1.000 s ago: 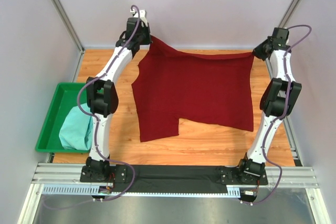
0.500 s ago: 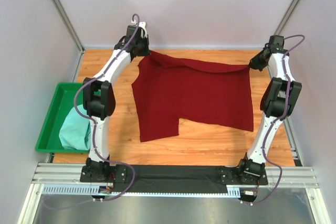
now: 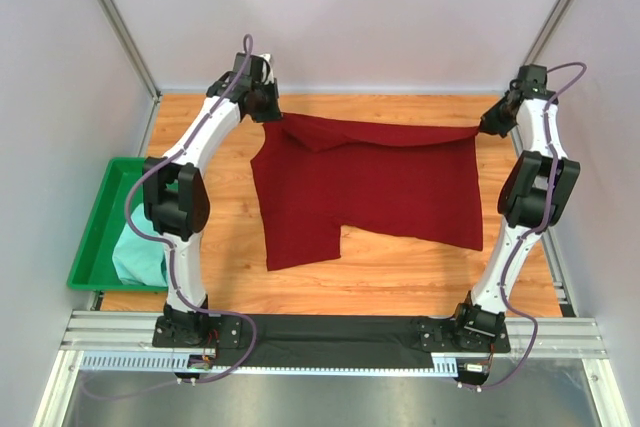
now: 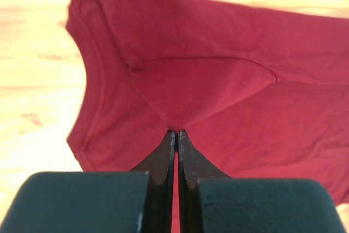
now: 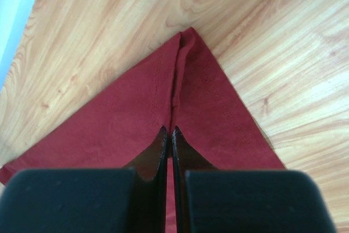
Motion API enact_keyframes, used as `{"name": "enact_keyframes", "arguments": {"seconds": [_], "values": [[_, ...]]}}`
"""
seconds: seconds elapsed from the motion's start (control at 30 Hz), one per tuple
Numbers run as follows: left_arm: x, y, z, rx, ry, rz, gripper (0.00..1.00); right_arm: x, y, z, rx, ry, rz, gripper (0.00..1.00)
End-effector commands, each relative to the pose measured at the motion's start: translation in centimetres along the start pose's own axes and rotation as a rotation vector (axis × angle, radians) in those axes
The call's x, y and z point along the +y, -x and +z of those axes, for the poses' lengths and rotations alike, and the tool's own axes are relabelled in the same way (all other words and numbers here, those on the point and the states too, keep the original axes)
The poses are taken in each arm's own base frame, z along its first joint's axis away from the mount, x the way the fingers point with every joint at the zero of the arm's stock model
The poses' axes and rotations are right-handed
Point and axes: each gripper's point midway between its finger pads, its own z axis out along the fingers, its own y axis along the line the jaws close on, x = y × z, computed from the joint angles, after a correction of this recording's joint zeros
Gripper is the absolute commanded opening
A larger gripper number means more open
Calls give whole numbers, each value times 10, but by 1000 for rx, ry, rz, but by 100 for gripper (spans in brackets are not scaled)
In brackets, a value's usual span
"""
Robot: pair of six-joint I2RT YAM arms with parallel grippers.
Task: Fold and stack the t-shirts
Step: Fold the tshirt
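Left end effector and right end effector pinch the dark red cloth t-shirt at its far corners; carry both evenly toward the near edge of the desk.

One maroon t-shirt and one mint-green t-shirt make two shirts in all. There is one bright green plastic tray. The robot arms number two, a left arm and a right arm. There is one wooden surface.
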Motion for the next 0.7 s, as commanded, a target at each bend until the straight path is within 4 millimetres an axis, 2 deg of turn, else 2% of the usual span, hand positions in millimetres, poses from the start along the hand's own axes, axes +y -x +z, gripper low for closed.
{"name": "enact_keyframes", "arguments": {"seconds": [0.0,0.3,0.43,0.57,0.6,0.63,0.67], "values": [[-6,1,-23,20,-21,-44,0,-10,0,-16,-6,-36,-18,0],[10,-8,-29,88,4,-111,0,-27,-19,-7,39,-81,-17,3],[12,-9,-28,106,-7,-114,0,-30,-24,0,57,-89,-23,10],[7,-29,-13,165,-64,-123,0,-32,-33,2,74,-120,-68,29],[5,-33,-11,175,-84,-126,0,-32,-33,-2,64,-130,-105,34],[4,-33,-8,173,-94,-125,0,-19,-33,-14,34,-123,-146,41],[5,-38,-3,189,-97,-128,0,-17,-41,-18,29,-129,-178,49]]}}
